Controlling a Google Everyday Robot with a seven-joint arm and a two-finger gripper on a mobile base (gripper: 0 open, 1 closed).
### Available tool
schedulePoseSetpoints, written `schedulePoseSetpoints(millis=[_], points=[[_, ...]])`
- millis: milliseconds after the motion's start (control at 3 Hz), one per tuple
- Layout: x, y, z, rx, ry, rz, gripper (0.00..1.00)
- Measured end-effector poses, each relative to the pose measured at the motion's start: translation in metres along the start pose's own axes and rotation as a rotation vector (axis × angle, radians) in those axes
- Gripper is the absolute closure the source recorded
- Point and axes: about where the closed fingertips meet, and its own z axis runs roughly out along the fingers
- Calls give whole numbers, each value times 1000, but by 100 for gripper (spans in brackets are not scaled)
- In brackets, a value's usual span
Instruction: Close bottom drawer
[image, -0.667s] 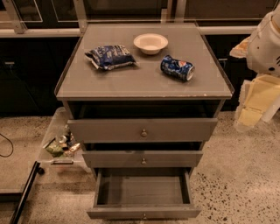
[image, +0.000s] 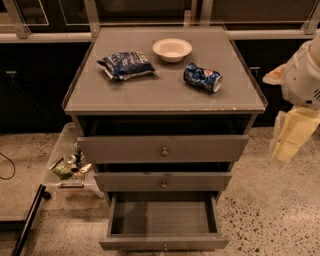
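Since the earlier frame, the robot's arm (image: 302, 75) at the right edge has dropped lower. The cabinet and everything on it lie as before. The gripper (image: 294, 134), the pale yellowish part hanging below the white arm casing, is to the right of the cabinet (image: 165, 95), level with the top drawer and well apart from all three drawers. It touches nothing, and I cannot tell whether it is open or closed.

The grey cabinet has three drawers, each with one small round knob. The bottom drawer (image: 162, 220) is the lowest and is pulled out the farthest, towards the camera. Its inside shows bare, and its front panel sits near the lower edge of the view. The middle drawer (image: 162, 181) and the top drawer (image: 162, 148) each stand out a little, with a dark gap above each front.

Three things rest on the cabinet top:
- One white bowl (image: 172, 50) sits at the back, near the centre.
- One blue snack bag (image: 126, 65) lies to the left.
- One dented blue can (image: 202, 78) lies on its side to the right.

On the speckled floor to the left of the cabinet is one clear bin (image: 65, 165) holding small items.
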Motion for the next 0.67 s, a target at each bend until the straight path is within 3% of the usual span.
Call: schedulePoseSetpoints(millis=[667], points=[[62, 28, 71, -83, 14, 17, 0]])
